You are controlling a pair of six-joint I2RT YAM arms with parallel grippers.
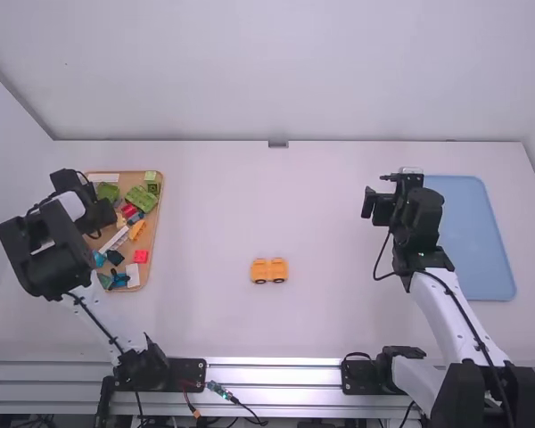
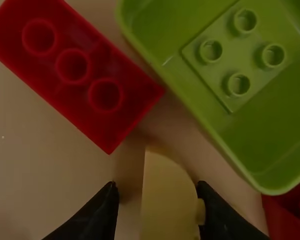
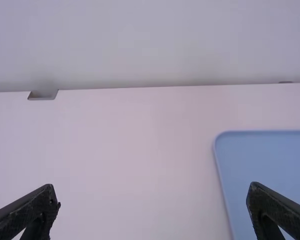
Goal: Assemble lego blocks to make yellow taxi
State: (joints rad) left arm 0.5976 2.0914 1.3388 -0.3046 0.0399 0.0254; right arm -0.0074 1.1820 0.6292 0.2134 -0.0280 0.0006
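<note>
Straddling a yellow piece near red brick and green tub, left pincer gapes; right pincer gapes, empty.

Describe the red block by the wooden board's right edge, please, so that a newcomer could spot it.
On the table's left lies a wooden board strewn with blocks. Follow its right edge toward the arm bases. The red block lies between an orange block and a white one, its colour setting it apart from both.
</note>
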